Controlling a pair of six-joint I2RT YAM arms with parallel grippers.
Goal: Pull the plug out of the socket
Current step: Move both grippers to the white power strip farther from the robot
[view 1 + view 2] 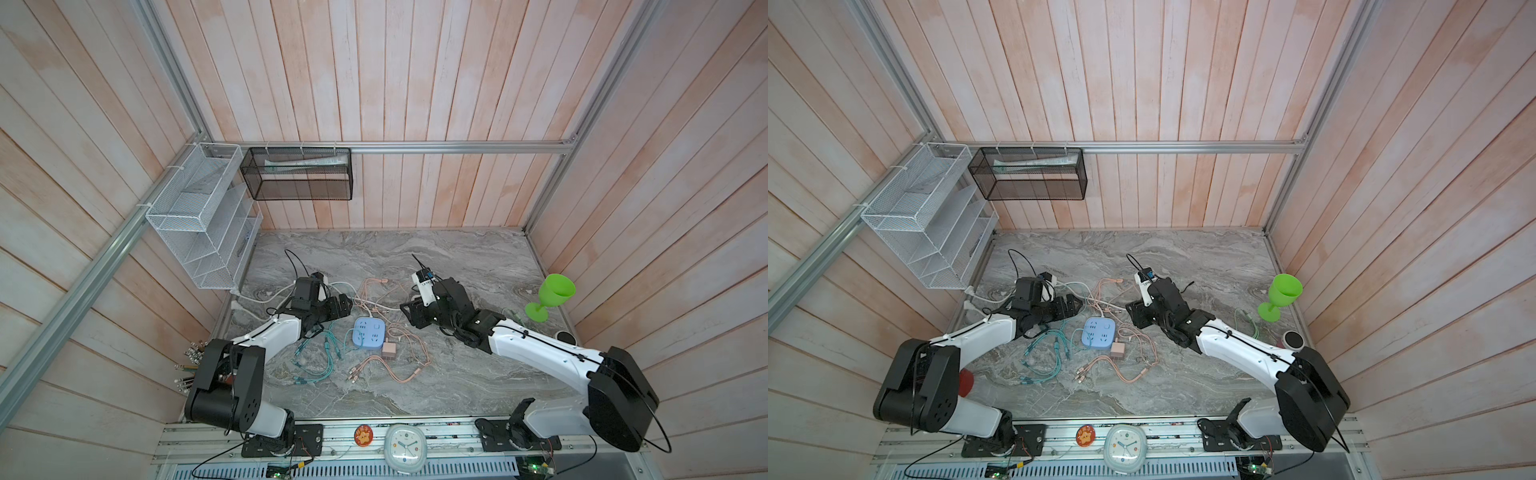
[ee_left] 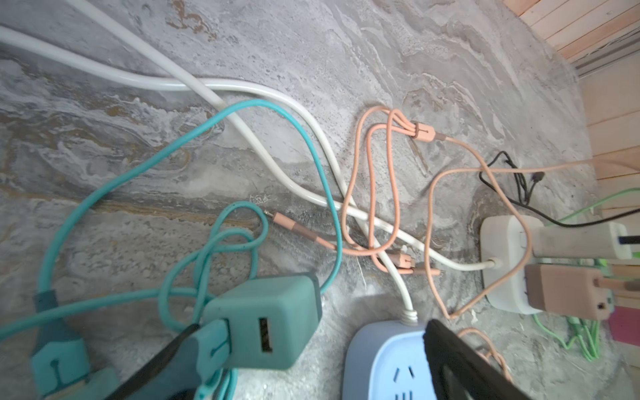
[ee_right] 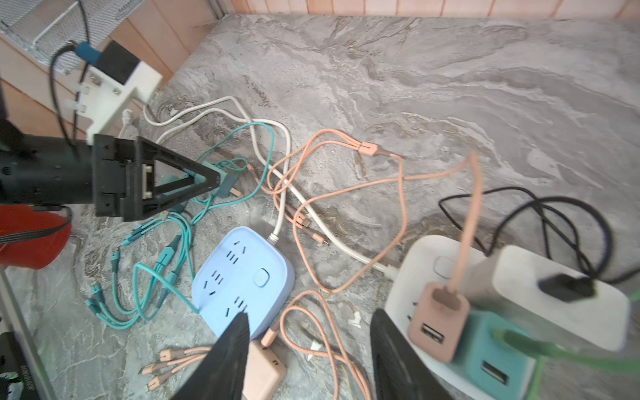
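A light blue socket point(image 1: 369, 331) point(image 1: 1099, 332) point(image 3: 242, 277) lies flat mid-table with all its outlets bare. A teal plug point(image 2: 263, 322) point(image 3: 225, 180), prongs bare, sits at my left gripper point(image 2: 313, 329) point(image 1: 347, 305), leaning on one finger point(image 2: 162, 360); the jaws stand wide apart, so the gripper is open. My right gripper point(image 3: 311, 317) point(image 1: 405, 311) is open over bare table and a pink cable. Beside it a white socket point(image 3: 415, 263) point(image 2: 502, 242) carries a pink plug point(image 3: 438, 322), a teal one and a white adapter. Another pink plug point(image 1: 389, 351) point(image 3: 266, 367) lies loose by the blue socket.
Teal cables point(image 1: 320, 353), pink cables point(image 1: 399, 374) and white cords point(image 2: 207, 85) tangle around the sockets. A green goblet point(image 1: 552, 297) stands at the right edge and a red cup point(image 3: 31, 239) at the left. Wire baskets point(image 1: 195, 216) hang on the left wall.
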